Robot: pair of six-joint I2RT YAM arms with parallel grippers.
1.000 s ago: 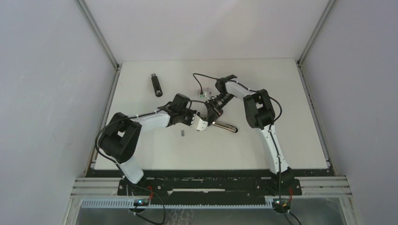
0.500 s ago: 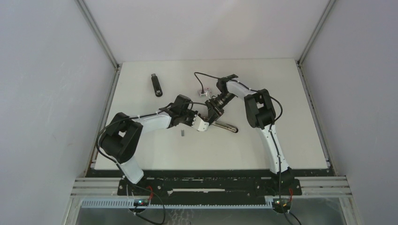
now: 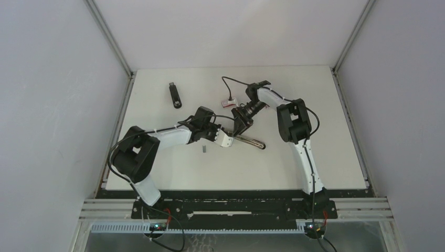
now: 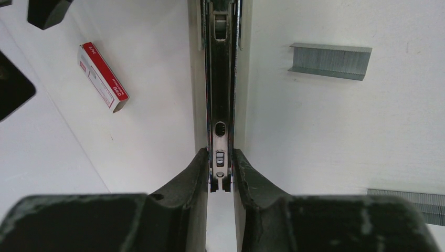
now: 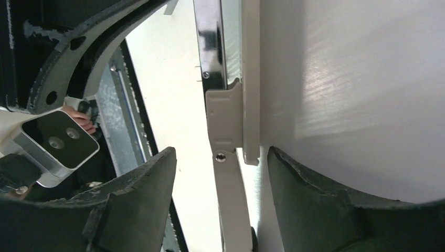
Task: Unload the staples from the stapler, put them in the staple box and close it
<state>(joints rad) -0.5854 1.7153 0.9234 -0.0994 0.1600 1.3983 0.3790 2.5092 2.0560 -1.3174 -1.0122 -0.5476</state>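
Left pincer [image 4: 221, 169] pinched tight; right pincer [image 5: 220, 157] wide apart; both arms angled inward

Grey metal staple strip [image 4: 406, 202], near right: cut by right edge.
Small red-and-white cardboard box [image 4: 102, 77]: print too small to read.
Chrome stapler rail [image 4: 221, 79]: far end out of frame.

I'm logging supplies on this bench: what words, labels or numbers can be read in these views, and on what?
red-and-white box: print on its red end and along its white face, too small and tilted to read.
stapler: no marking visible on the metal rail.
staples: none.
Top and right wrist views: nothing legible.
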